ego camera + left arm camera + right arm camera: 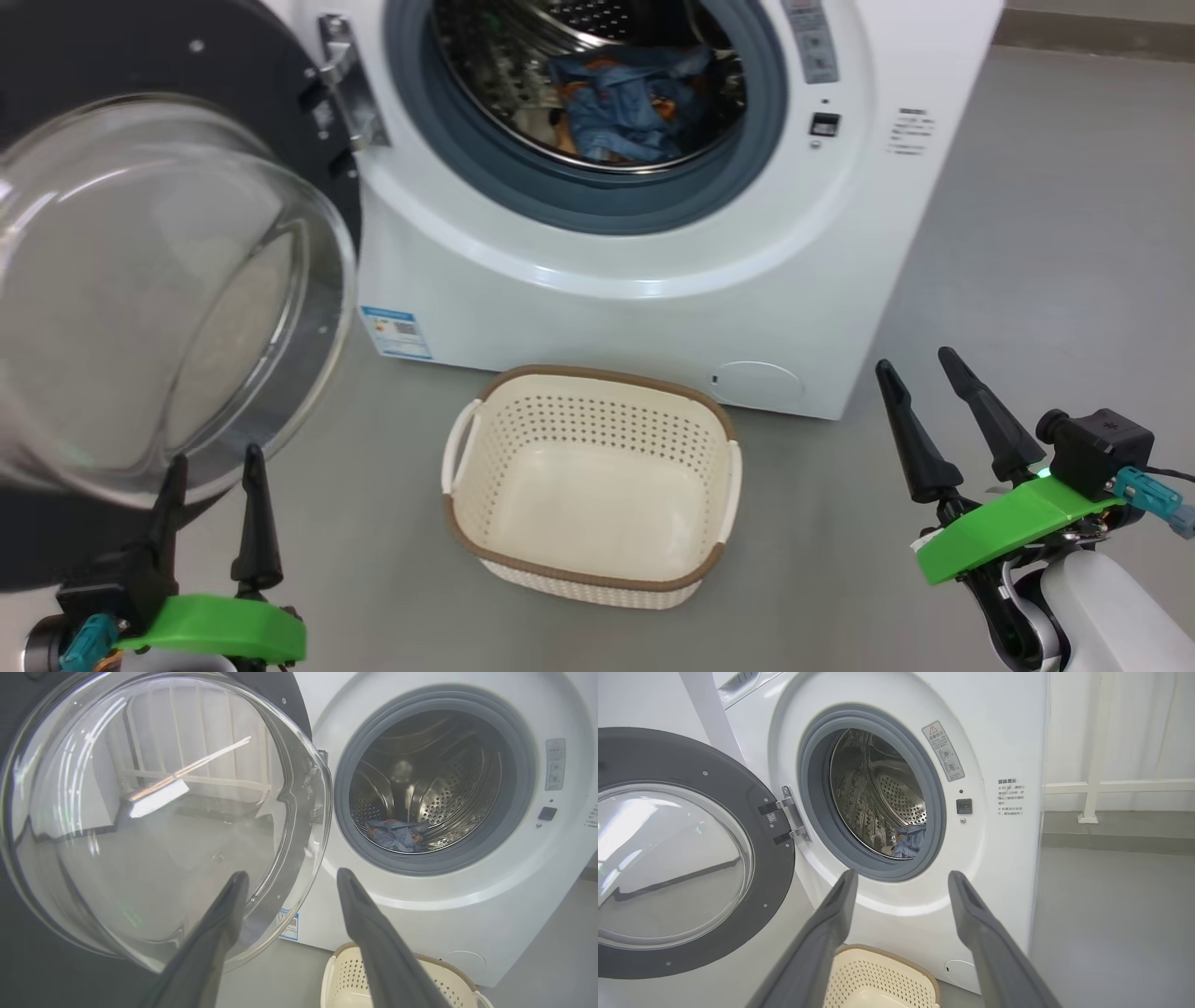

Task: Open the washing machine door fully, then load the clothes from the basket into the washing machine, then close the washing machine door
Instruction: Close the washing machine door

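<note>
**Door Stood Wide, Clothes in the Drum, Both Grippers Bare**

Head view: the washing machine (653, 271) stood on the grey floor (1027, 280). Its door (159, 280) hung open at the left on the metal hinge (350, 89), with the glass dome bulging toward the camera. The clothes (625, 107), a blue bundle flecked with orange, lay inside the steel drum (485, 65) behind the grey gasket (579, 201). The basket (607, 376) sat on the floor just before the machine, its bare bottom showing. The left gripper (215, 455) was at lower left, its fingers spread and gripping nothing. The right gripper (915, 360) was at lower right, equally wide and holding nothing, well apart from the basket.

Left wrist view: the two dark fingers rose apart. One crossed the dome's lower edge, though contact could not be told. The clothes lay low in the drum, and a corner of the basket showed beneath the other finger.

Right wrist view: the spread fingers framed the machine's front, with the basket's rim between them. The door stood open at the left, and a scrap of the clothes showed at the drum's lower lip.
</note>
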Controlling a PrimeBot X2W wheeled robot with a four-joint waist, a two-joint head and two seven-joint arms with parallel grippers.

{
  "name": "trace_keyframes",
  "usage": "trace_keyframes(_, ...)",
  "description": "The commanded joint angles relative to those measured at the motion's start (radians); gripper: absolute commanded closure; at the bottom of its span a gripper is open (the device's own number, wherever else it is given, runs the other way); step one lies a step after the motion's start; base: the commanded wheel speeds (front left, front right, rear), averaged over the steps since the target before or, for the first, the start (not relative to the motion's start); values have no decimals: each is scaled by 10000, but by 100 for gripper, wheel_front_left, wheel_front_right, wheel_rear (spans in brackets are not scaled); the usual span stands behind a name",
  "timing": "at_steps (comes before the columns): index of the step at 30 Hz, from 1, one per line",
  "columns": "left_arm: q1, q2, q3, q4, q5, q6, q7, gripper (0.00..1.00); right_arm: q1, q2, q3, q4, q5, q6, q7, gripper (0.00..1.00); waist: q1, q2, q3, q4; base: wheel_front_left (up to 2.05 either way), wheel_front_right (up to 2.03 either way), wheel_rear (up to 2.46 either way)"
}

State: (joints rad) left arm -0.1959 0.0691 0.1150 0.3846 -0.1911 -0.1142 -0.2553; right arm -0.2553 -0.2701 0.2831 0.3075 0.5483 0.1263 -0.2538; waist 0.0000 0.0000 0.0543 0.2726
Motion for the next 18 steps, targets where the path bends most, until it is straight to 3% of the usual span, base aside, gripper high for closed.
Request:
trace_keyframes(1, -29, 153, 353, -160, 39, 2, -65, 0, 53, -149, 154, -188, 104, 44, -80, 0, 0, 0, -70, 535, 0, 0, 0)
trace_keyframes(18, 85, 99, 401, -124, 132, -45, -65, 0, 68, 54, 267, -133, 148, 44, -80, 0, 0, 0, -273, 1631, 0, 0, 0)
